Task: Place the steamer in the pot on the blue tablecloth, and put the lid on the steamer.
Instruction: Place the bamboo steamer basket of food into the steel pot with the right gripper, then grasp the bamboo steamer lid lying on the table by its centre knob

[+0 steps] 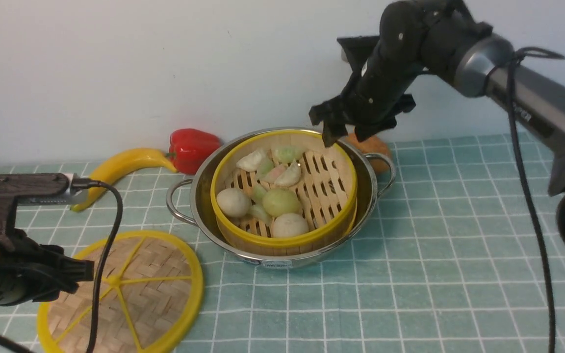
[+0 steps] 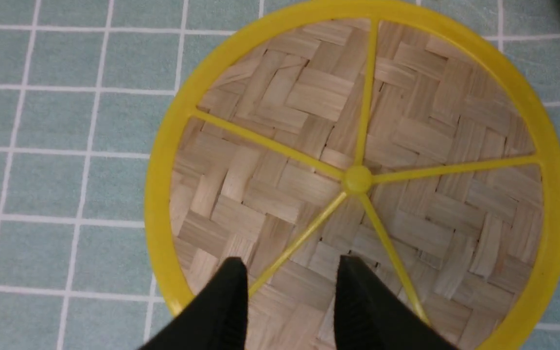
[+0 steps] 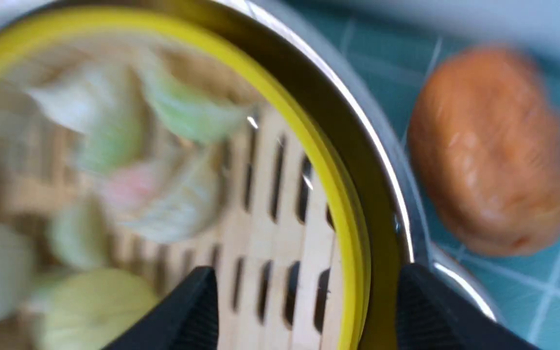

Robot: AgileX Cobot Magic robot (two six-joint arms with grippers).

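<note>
A curved yellow banana (image 1: 120, 169), a glossy red pepper (image 1: 192, 150) seen just beside it, a lumpy orange-brown item (image 3: 491, 150) partly hidden in the front view

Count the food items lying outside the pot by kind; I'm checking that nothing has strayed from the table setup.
Banana: 1
Red bell pepper: 1
Brown, potato-like item: 1
Total: 3

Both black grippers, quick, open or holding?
Left black gripper: open, empty, above the woven bamboo lid.
Right black gripper: open, at the yellow-rimmed bamboo steamer, not gripping.
</note>
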